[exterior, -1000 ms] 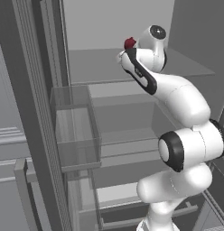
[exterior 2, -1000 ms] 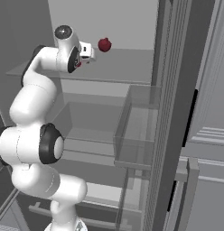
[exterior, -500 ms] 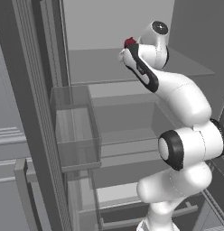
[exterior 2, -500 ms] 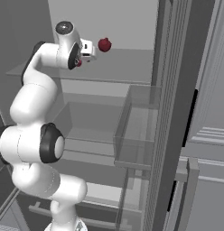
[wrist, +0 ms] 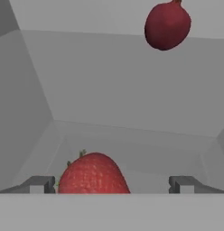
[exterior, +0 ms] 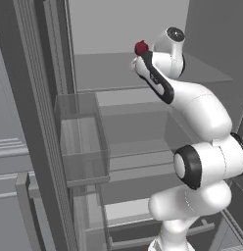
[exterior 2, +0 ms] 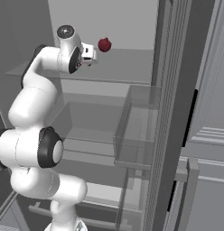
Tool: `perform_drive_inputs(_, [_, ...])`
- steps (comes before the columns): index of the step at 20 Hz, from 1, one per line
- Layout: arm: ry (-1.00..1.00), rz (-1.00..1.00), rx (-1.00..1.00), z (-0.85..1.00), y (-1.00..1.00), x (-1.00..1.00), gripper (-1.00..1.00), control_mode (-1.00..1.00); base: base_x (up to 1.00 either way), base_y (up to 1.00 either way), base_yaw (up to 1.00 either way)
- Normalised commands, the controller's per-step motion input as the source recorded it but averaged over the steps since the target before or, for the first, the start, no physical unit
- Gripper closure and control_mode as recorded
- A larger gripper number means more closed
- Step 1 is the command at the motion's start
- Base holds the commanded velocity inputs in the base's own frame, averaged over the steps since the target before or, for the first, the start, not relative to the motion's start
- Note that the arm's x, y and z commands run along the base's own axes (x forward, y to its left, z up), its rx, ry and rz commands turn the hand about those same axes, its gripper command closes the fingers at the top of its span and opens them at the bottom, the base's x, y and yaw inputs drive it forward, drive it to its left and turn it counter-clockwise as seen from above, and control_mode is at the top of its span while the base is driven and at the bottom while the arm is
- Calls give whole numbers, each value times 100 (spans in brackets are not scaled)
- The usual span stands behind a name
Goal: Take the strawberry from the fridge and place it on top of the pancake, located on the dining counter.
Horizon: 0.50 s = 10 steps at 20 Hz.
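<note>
The fridge (exterior: 118, 29) stands open in front of me, and my arm reaches up to its top glass shelf (exterior 2: 127, 61). In the hand view the strawberry (wrist: 92, 174), bright red with a few green leaves, lies on the shelf. It sits between my gripper's (wrist: 112, 184) open fingertips (wrist: 41, 184), nearer the left one, and neither tip touches it. In the right base view my gripper (exterior 2: 93, 53) hovers just left of a dark maroon round fruit (exterior 2: 104, 44). The pancake and the dining counter are out of view.
The maroon fruit (wrist: 167, 25) sits further back on the same shelf, also seen beside the hand (exterior: 141, 47). A clear door bin (exterior: 82, 142) (exterior 2: 138, 131) hangs on the open door. Lower glass shelves (exterior: 138, 147) and a bottom drawer (exterior: 128, 211) lie below the arm.
The arm has barely shifted at the top shelf. The jaws stay open.
</note>
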Motion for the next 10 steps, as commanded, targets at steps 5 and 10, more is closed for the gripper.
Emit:
perform_drive_inputs(5, [0, 0, 0, -25, 0, 3, -100, -100, 0, 0, 0])
perform_drive_inputs(10, [0, 0, 0, -1, 0, 29, -100, -100, 0, 0, 0])
